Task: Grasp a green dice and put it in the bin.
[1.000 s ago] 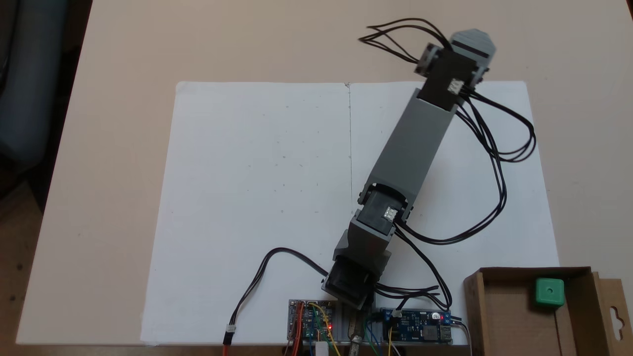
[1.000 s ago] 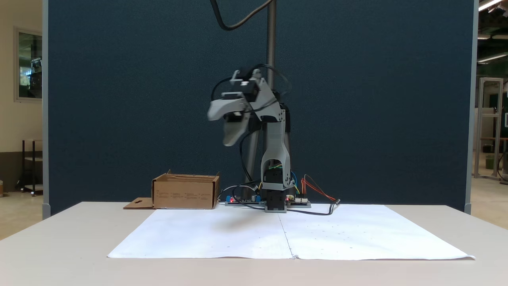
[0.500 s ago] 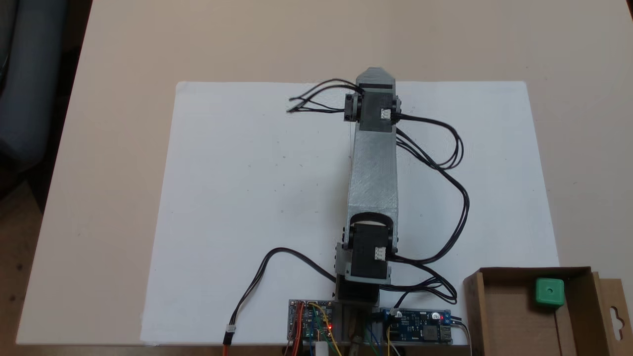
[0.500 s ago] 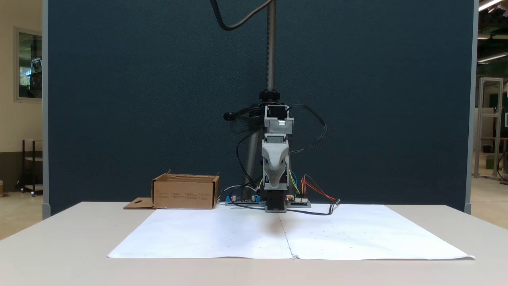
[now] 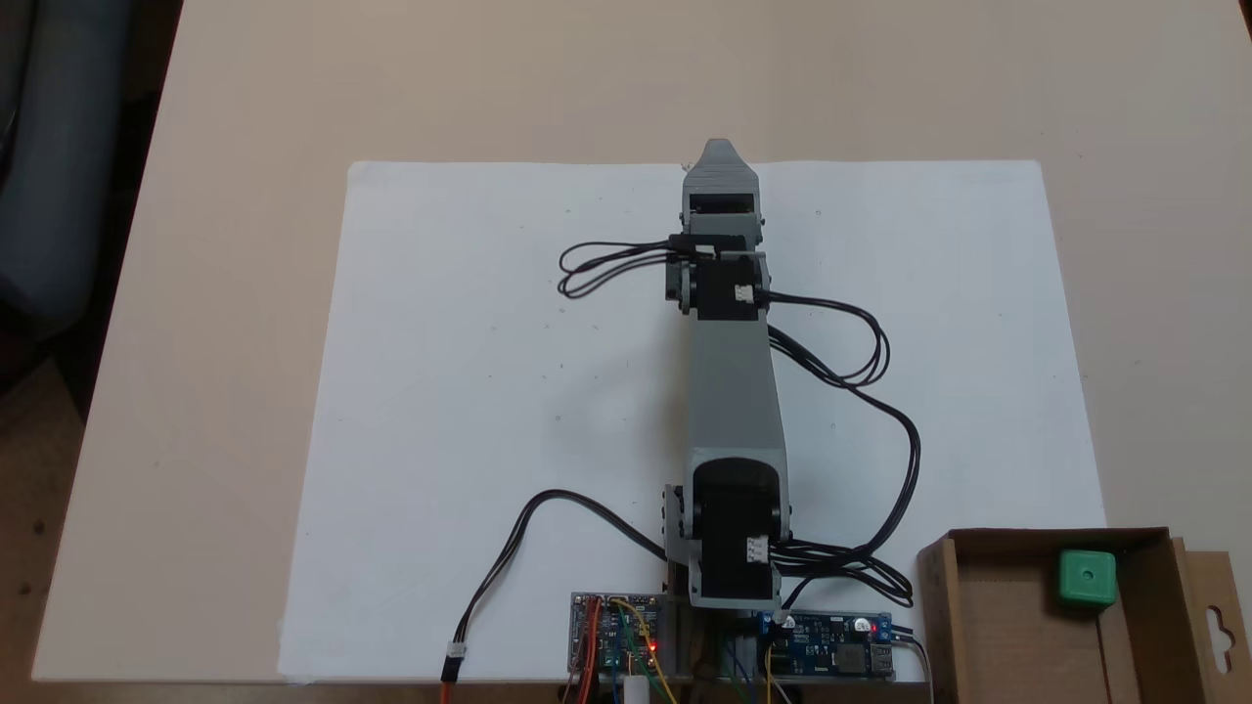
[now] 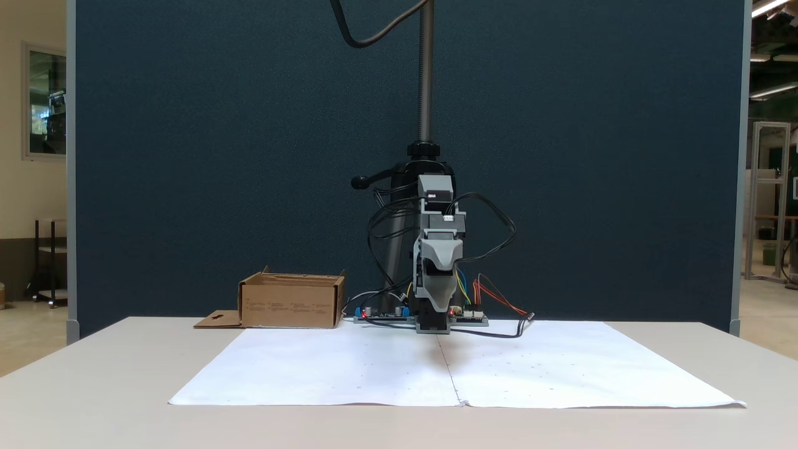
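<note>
The green dice (image 5: pixel 1087 577) lies inside the bin (image 5: pixel 988 626), near its upper right corner in a fixed view. The bin is a brown cardboard box at the bottom right there; it stands left of the arm's base in the front-facing fixed view (image 6: pixel 292 304), where its walls hide the dice. My gripper (image 5: pixel 719 154) points away from the base along the paper's centre crease, far from the bin. It hangs low over the paper, facing the camera, in the other fixed view (image 6: pixel 440 303). Its jaws lie one behind the other and a single tip shows.
A large white paper sheet (image 5: pixel 509 391) covers the middle of the beige table (image 5: pixel 245 117). Circuit boards (image 5: pixel 616 640) and looping black cables (image 5: pixel 880 391) sit around the arm's base. A dark blue partition (image 6: pixel 187 156) and a metal pole (image 6: pixel 426 68) stand behind the arm.
The arm has swung from the bin's side of the paper to the centre line, folded back and come down. The gripper's jaws stood apart one second ago. The dice stayed in the bin.
</note>
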Available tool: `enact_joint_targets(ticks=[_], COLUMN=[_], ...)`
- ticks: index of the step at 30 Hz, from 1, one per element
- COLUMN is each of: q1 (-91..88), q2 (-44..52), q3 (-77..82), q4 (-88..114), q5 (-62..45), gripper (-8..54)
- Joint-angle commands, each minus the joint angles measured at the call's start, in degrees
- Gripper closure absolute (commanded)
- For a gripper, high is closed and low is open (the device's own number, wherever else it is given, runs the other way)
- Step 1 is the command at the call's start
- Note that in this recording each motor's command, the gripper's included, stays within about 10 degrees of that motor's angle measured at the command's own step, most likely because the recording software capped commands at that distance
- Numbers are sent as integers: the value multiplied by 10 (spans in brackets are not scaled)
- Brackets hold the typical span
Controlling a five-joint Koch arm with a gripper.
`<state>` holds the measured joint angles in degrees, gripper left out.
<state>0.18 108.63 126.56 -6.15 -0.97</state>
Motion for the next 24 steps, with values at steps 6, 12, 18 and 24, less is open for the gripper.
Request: enact_joint_targets(ticks=[6,12,18,24], q1=[4,5,12,14], q2=[59,78,91,115], q3=[95,163,214,305], q4=[-191,-303,-416,-531], q5=[23,16,-9,-9], gripper=[46,13,15,15])
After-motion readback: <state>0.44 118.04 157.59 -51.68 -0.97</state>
